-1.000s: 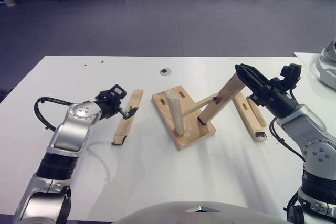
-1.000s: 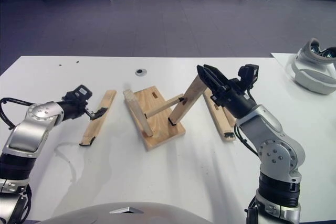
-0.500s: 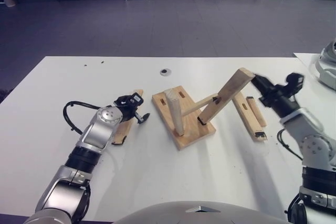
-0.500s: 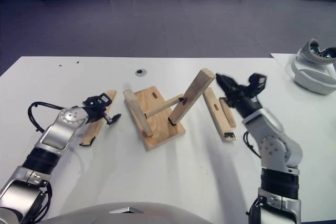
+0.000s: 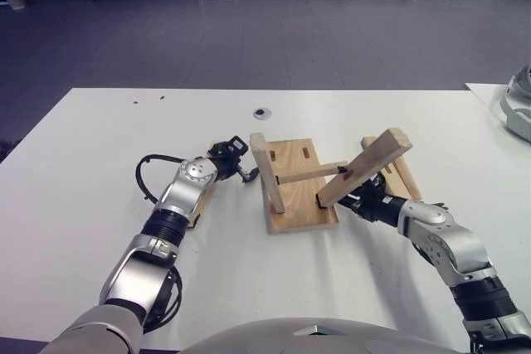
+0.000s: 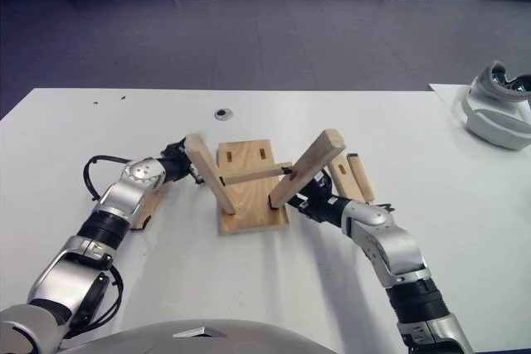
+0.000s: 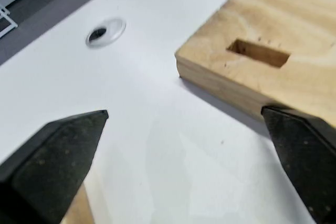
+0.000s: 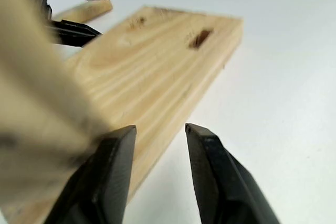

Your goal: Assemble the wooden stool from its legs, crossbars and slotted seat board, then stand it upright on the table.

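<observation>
Left pincer (image 7: 185, 112) is hovering released beside the seat board (image 5: 297, 205) corner; right pincer (image 8: 160, 128) is sitting at the board's edge, fingers parted, gripping nothing.

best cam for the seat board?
Left eye view: whole seat board lying flat, two slots visible. Right eye view matches. Left wrist view gives one corner and a slot; right wrist view, one edge and a slot, partly behind a leg.

Silver arm shells (image 5: 192, 181), black joints, looped black cable (image 5: 138, 180), black pincer fingers (image 7: 52, 150).
</observation>
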Robot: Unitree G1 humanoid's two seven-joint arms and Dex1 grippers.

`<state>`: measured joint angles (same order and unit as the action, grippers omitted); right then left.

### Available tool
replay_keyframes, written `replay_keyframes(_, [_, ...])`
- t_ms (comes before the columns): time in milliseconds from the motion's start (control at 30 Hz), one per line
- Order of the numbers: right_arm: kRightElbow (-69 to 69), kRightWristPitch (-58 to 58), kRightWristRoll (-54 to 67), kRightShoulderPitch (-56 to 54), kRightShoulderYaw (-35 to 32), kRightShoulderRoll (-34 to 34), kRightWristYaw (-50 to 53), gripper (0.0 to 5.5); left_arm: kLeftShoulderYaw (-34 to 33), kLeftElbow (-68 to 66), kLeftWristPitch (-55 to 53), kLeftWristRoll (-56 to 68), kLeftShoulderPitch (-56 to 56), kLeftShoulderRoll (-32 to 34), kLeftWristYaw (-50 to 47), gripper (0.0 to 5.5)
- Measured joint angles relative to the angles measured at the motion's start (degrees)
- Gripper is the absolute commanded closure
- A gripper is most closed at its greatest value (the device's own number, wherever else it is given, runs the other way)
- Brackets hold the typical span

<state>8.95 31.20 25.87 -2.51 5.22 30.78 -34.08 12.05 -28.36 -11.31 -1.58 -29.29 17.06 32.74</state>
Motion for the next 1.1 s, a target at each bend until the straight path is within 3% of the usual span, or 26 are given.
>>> replay_keyframes(67, [1.88,-0.53,1.3,1.46,-3.8,-0.96,1.7,3.75,-2.42,1.03,2.74,1.98,0.42,-0.53,-0.07,0.1])
replay_keyframes(133, [4.35,-1.97,4.92,5.2,-13.26,-2.02,3.76,3.75,-7.51,7.26,3.21,4.36,2.69,1.98,-0.83,0.1])
replay_keyframes(267, [8.14,0.2,21.43,9.94,-27.11,-3.58,3.02,3.75,-14.56,26.16,-7.06,10.19,4.01,7.56,-0.48,0.1])
replay_keyframes(333, [9.97,2.51,35.86,10.14,-35.47,-3.86,2.89,3.75,-15.97,34.64,-16.96,16.44,-3.04,9.9,2.35,0.1])
replay_keyframes(400, [14.74,4.19,47.56,11.67,-39.87,-3.73,2.83,3.75,-12.86,35.63,-23.53,18.13,-14.24,12.96,7.28,0.1])
replay_keyframes(467, [19.91,4.9,53.73,14.63,-40.59,-4.05,3.42,3.75,-6.93,36.22,-27.92,17.12,-22.47,14.61,11.04,0.1])
replay_keyframes(567, [28.93,3.25,57.48,20.91,-38.18,-9.33,11.19,3.75,-2.88,43.33,-42.37,25.44,-27.98,10.62,13.56,0.1])
replay_keyframes(667, [38.49,0.45,57.53,25.1,-34.62,-12.66,20.31,3.75,-0.11,48.28,-53.72,31.78,-29.74,9.61,15.15,0.1])
replay_keyframes(800, [41.96,-1.5,57.7,26.87,-33.08,-11.72,24.02,3.75,5.48,53.68,-61.98,34.89,-29.36,12.83,16.08,0.1])
replay_keyframes(900, [44.49,-3.05,57.0,29.98,-31.16,-11.33,24.82,3.76,11.47,51.84,-61.6,34.58,-30.57,15.91,18.88,0.57])
replay_keyframes(1100, [48.27,-6.05,47.75,31.87,-22.95,-12.71,27.56,3.76,22.0,40.42,-59.45,32.5,-34.43,14.3,24.61,1.82])
